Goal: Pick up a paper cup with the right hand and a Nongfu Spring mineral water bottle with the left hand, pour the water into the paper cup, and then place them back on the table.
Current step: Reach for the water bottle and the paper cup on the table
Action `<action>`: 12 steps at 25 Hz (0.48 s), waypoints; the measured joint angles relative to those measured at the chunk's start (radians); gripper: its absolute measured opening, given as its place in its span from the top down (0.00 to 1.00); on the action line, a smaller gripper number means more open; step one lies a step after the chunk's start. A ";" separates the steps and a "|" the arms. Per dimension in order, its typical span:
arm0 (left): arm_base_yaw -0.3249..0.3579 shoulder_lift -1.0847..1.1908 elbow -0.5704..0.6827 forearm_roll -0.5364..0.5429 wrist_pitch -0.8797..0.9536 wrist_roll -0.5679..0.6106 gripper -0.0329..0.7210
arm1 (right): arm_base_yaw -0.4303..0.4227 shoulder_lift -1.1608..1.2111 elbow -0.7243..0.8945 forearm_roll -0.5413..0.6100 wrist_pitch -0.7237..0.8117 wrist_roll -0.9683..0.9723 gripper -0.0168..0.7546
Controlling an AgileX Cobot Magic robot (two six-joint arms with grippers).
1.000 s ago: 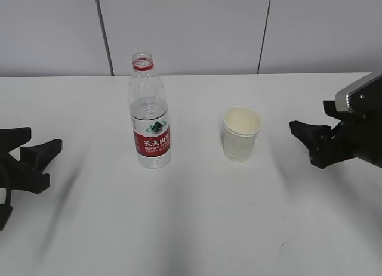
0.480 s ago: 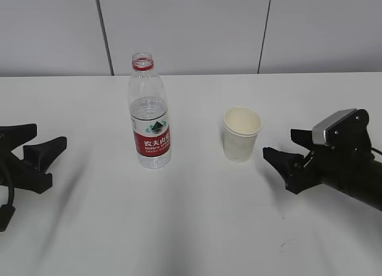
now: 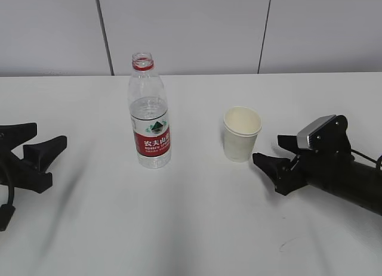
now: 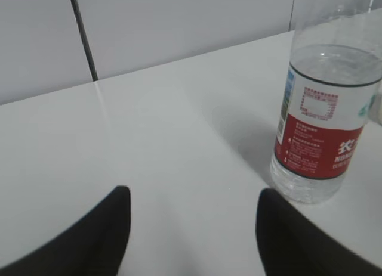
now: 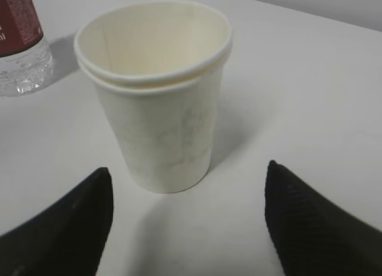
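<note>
White table (image 3: 191,228). Nongfu Spring mineral water bottle (image 3: 149,112) upright, uncapped, partly filled. Left hand (image 3: 37,149) well left of bottle, fingers apart, empty. Right hand (image 3: 276,155) right of bottle, fingers spread just beside paper cup (image 3: 241,133), not touching. Cup upright, empty.

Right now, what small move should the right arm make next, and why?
Probably ease the right claw forward around the cup. Its jaws are open and level with the cup's lower half, and the wrist view shows the cup centred between the fingers but not yet between them.
</note>
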 joint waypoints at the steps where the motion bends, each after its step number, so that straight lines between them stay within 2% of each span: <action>1: 0.000 0.000 0.000 0.000 0.000 0.000 0.40 | 0.000 0.008 -0.012 -0.007 0.000 0.006 0.22; 12: 0.000 0.000 0.000 0.000 -0.014 0.000 0.40 | 0.000 0.105 -0.152 -0.111 -0.002 0.043 0.22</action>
